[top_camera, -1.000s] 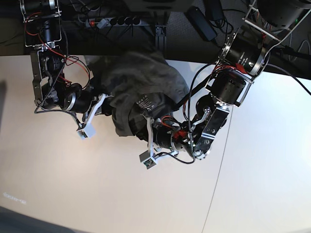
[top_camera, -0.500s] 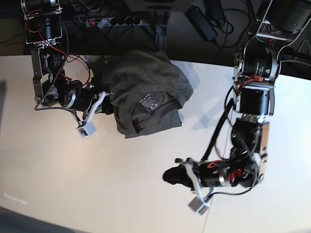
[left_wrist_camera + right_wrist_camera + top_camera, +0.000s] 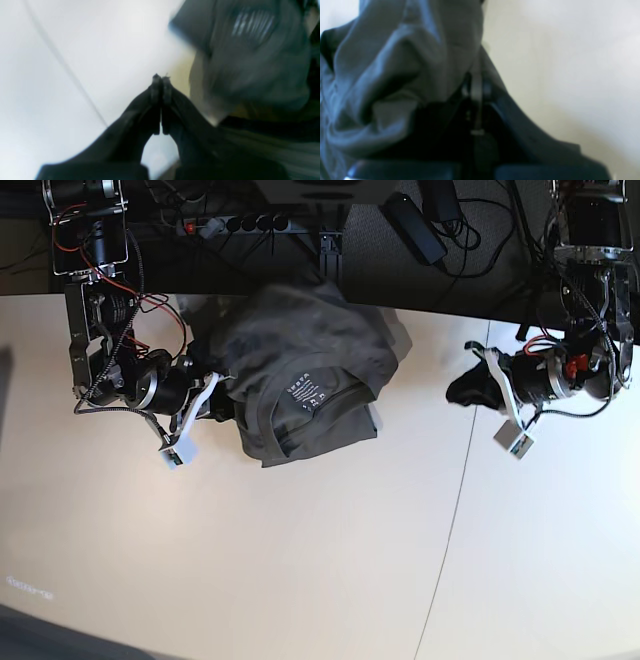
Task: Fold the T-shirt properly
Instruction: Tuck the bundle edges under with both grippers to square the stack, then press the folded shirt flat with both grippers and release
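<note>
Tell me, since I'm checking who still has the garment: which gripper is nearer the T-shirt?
Right. The right gripper is shut on the T-shirt at its edge; the left gripper is shut on nothing, apart from it over bare table.

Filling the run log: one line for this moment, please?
T-shirt: bunched at table far edge, label up | right gripper: shut on T-shirt | left gripper: shut, empty, off shirt | fold: not done

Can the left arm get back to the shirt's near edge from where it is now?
Probably yes: the left gripper, shut and empty, sits apart from the shirt with only bare table between them.
</note>
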{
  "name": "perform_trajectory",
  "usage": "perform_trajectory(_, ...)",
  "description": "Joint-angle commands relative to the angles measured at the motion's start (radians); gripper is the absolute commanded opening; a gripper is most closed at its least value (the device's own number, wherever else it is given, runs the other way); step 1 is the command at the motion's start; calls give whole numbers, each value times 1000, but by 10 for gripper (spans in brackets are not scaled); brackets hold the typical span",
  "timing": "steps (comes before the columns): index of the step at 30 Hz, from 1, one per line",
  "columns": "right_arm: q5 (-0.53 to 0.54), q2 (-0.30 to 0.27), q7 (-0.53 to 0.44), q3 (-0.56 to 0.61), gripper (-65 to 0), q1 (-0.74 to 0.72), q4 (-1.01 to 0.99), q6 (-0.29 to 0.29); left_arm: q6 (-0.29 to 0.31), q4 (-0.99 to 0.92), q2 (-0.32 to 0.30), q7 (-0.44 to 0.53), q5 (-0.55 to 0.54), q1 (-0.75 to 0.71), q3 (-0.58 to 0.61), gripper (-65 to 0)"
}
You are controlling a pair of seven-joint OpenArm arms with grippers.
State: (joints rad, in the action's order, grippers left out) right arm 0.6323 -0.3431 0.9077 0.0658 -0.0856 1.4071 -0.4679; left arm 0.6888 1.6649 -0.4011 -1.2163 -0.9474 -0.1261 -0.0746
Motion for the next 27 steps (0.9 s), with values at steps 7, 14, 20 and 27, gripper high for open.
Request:
perform_trajectory(7, -47, -11, 29, -1, -650, -19, 1, -55, 9, 52, 8, 68, -39, -122, -2, -650)
perform_trajectory(14, -46, -11, 28, -1, -650, -22, 1, -55, 9, 62, 55, 119, 84, -126, 130, -650)
perform_trajectory(20, -46, -11, 40, -1, -650, -22, 1, -55, 9, 59, 55, 253, 238, -102, 274, -650)
perform_trajectory(27, -18, -12, 96, -1, -650, -22, 1, -55, 9, -57, 63, 291, 286, 70, 343, -650)
